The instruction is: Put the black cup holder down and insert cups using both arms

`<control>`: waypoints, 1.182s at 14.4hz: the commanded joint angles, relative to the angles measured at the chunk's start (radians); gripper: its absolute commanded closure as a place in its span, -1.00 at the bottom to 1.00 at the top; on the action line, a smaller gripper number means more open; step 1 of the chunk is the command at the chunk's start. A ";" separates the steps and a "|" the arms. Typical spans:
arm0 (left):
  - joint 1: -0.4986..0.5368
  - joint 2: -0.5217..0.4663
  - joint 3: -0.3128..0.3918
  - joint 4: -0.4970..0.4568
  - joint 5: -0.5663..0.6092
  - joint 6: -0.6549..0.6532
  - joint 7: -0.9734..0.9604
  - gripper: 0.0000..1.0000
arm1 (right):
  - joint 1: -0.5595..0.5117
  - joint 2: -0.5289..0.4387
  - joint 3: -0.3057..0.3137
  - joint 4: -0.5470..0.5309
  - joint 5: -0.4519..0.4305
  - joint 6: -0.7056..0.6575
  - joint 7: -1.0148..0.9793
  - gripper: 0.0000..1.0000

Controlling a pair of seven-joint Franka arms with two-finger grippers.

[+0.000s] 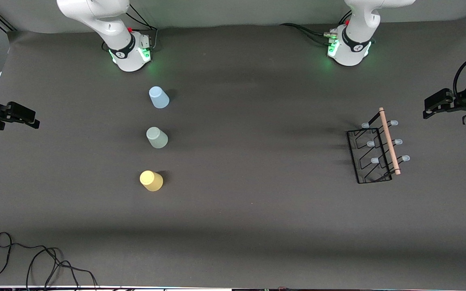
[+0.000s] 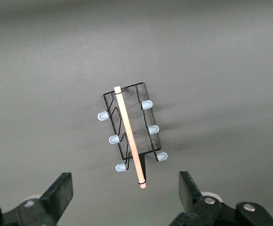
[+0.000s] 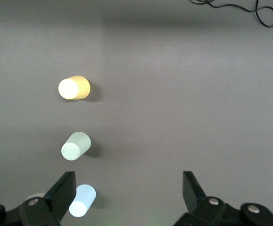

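The black cup holder (image 1: 389, 141) stands on the table toward the left arm's end, its wooden rod on top and pale-tipped pegs sticking out both sides. My left gripper (image 1: 433, 106) hangs high beside it, open and empty; in its wrist view the black cup holder (image 2: 129, 136) lies below the left gripper (image 2: 125, 183). Three cups stand in a row toward the right arm's end: light blue (image 1: 159, 97), pale green (image 1: 157, 137), and yellow (image 1: 151, 180) nearest the front camera. My right gripper (image 1: 24, 116) hovers open near the table's end, with the same cups, yellow (image 3: 73, 87), green (image 3: 76, 145) and blue (image 3: 82, 200), below the right gripper (image 3: 128, 183).
A black cable (image 1: 34, 258) curls on the table near the front edge at the right arm's end. The two arm bases (image 1: 130, 52) (image 1: 348, 48) glow green along the back edge. Dark cloth covers the table between the cups and the holder.
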 commanded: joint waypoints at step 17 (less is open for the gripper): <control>0.034 -0.007 0.012 -0.458 0.057 0.382 -0.037 -0.77 | -0.003 0.011 0.001 0.022 -0.004 -0.031 0.020 -1.00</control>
